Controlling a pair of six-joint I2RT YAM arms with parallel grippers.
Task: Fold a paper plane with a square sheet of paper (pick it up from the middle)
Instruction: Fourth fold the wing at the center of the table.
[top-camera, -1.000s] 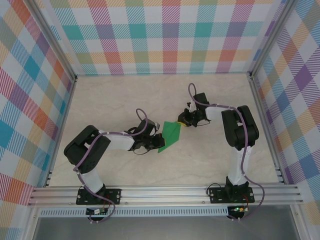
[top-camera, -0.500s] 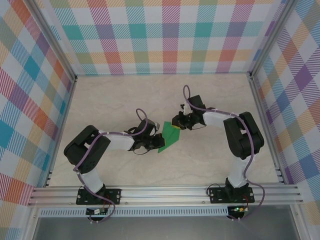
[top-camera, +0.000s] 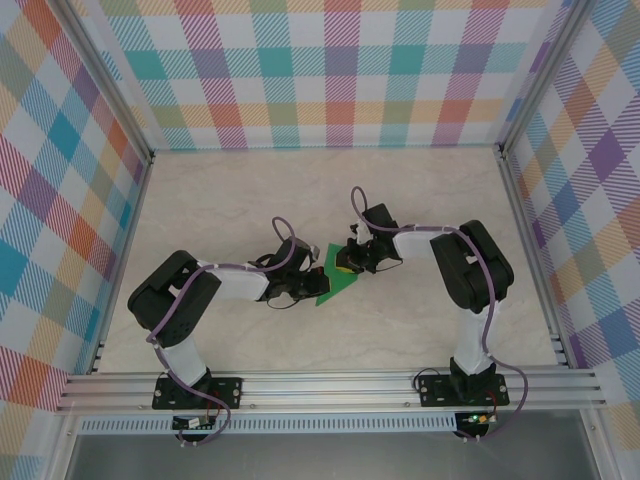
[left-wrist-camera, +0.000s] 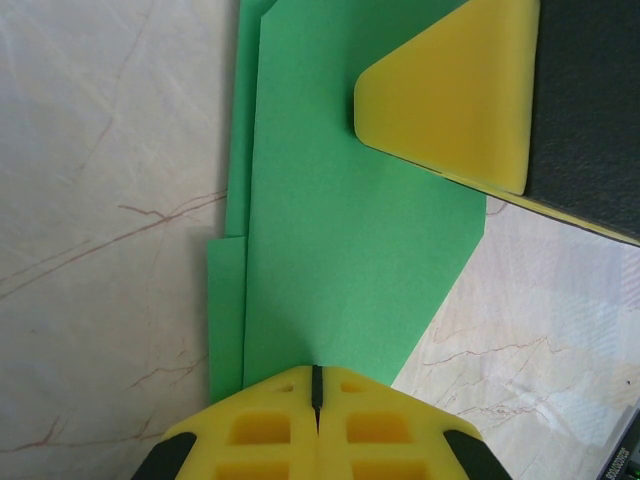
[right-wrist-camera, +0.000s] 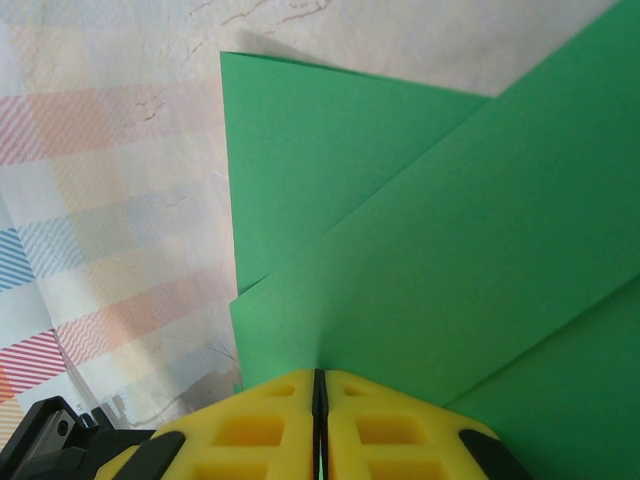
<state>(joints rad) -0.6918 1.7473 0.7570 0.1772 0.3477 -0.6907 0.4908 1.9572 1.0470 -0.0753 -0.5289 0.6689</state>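
Green paper (left-wrist-camera: 340, 230), fingers (left-wrist-camera: 280, 430) at opposite edges, wide table (top-camera: 230, 190) around

plaid walls (top-camera: 340, 70), marbled beige tabletop (top-camera: 250, 190)

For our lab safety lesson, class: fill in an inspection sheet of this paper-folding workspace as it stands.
Surface: pale marbled tabletop.
Job's things: green sheet, folded in layers, between the arms.
Clutter: nothing seen.
Grippers: left gripper shut on the sheet's narrow end; right gripper slightly open at a folded edge.
Cables: purple cables loop along both arms.
Surroundings: plaid walls, aluminium rail in front.
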